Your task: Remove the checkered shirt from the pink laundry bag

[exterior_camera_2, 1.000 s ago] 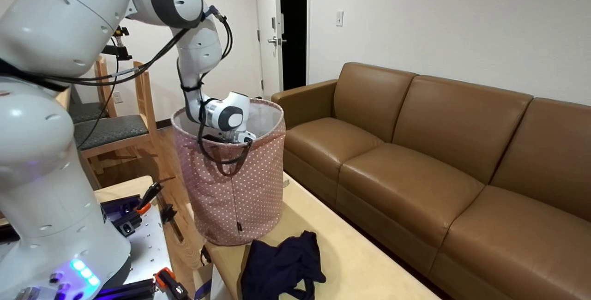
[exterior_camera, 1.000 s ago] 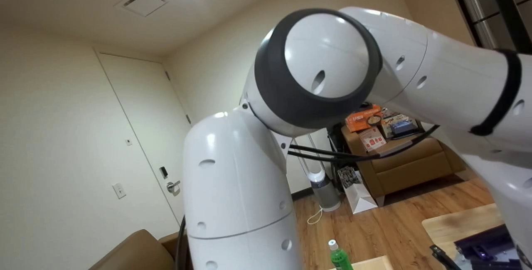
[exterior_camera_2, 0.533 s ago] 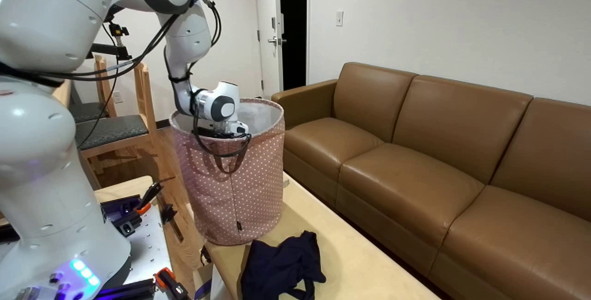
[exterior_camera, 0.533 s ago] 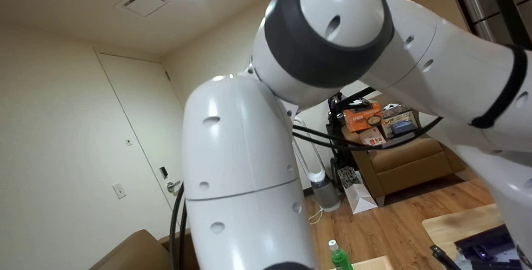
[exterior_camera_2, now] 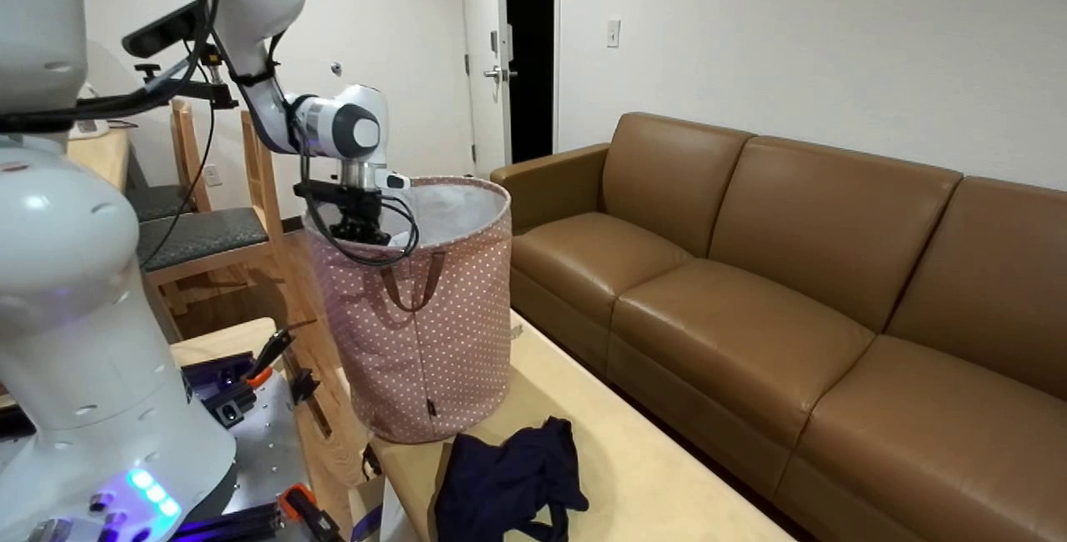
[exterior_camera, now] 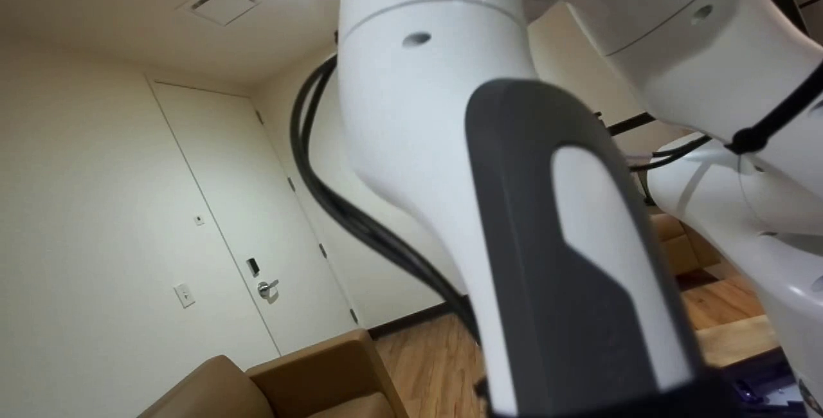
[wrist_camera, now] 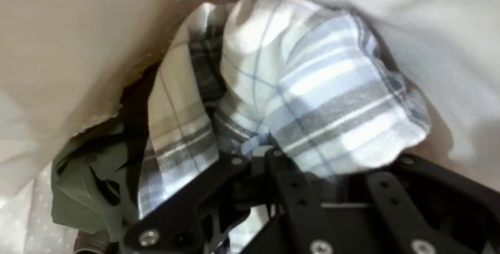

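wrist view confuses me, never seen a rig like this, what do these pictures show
The machine is a robot arm with a black gripper at its end. Two cameras stand outside it; in an exterior view, the gripper dips into the pink laundry bag, which stands on a light table near a crumpled dark cloth. The wrist camera looks into the bag: the black bars are gripper parts, meeting the checkered shirt, with a green cloth beside it. The shirt bunches at the gripper and appears held, though folds hide the exact grip.
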Motion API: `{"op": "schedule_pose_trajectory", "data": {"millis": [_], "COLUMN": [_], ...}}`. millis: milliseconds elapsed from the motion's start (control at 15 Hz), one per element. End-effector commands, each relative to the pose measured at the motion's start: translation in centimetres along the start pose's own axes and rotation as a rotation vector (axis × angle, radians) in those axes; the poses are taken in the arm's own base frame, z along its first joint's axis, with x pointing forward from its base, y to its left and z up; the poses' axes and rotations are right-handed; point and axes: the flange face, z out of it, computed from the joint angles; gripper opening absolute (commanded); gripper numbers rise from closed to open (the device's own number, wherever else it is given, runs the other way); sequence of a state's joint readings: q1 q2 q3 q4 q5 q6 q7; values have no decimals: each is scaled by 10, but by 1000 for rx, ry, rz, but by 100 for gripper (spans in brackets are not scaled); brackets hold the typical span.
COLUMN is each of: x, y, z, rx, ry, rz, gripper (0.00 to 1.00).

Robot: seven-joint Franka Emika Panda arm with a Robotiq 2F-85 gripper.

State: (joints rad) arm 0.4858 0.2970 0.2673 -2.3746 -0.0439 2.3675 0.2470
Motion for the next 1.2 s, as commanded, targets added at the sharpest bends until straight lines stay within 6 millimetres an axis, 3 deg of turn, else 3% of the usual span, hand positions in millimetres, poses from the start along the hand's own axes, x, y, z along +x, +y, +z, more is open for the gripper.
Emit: {"op": "schedule_pose_trajectory", "data": {"millis": [0, 133, 200, 333, 600, 800, 1133], "x": [-7, -14, -14, -17, -27, -37, -60], "y": [0, 2, 3, 2, 11, 36, 75], "z": [-8, -12, -13, -33, -93, -128, -164], "rx": [-7, -14, -8, 20, 66, -4, -56], "ry": [2, 7, 4, 33, 108, 142, 187], "rz": [-2, -2, 14, 48, 144, 217, 312], "gripper": [26, 26, 11, 11, 11, 11, 11]}}
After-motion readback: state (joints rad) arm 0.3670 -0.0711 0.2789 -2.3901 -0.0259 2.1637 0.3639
